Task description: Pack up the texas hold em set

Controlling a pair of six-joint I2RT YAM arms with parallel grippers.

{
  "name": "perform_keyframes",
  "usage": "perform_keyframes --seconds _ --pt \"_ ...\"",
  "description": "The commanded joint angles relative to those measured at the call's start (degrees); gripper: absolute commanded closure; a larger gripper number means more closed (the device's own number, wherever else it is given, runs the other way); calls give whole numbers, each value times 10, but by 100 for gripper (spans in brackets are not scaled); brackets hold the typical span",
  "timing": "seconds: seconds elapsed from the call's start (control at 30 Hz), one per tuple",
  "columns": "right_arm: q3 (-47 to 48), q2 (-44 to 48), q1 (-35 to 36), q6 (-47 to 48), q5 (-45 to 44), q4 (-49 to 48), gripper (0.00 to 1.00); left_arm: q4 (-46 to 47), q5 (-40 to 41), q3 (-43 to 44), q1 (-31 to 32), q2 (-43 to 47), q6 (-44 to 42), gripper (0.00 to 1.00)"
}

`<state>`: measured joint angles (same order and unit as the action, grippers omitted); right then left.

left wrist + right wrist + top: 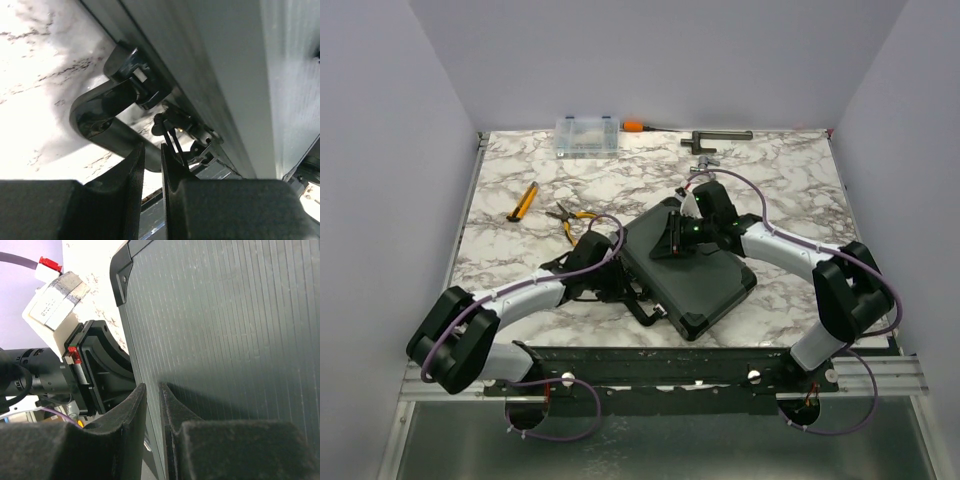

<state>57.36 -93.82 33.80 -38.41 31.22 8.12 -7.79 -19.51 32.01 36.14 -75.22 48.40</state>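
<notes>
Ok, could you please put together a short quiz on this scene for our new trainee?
1. True or false: the black case lies with its lid open.
2. Which gripper is at the case's handle? A: left gripper. B: right gripper.
3. Which orange-handled tool lies nearest the case on the table?
Key: 1 false, it is closed; 2 A; 3 the pliers.

White arms (525,297), black joints (455,345), purple cables (788,236), black tool fingers (125,190).
</notes>
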Motion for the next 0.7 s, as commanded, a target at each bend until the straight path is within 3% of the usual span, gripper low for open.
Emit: perform_keyframes --seconds 0.0,0.67 --pt "-41 -67 3 56 -96 136 78 17 -26 27 2 -19 -12 81" --pt "-50 -83 3 62 -94 131 78 38 -48 57 19 10 7 81"
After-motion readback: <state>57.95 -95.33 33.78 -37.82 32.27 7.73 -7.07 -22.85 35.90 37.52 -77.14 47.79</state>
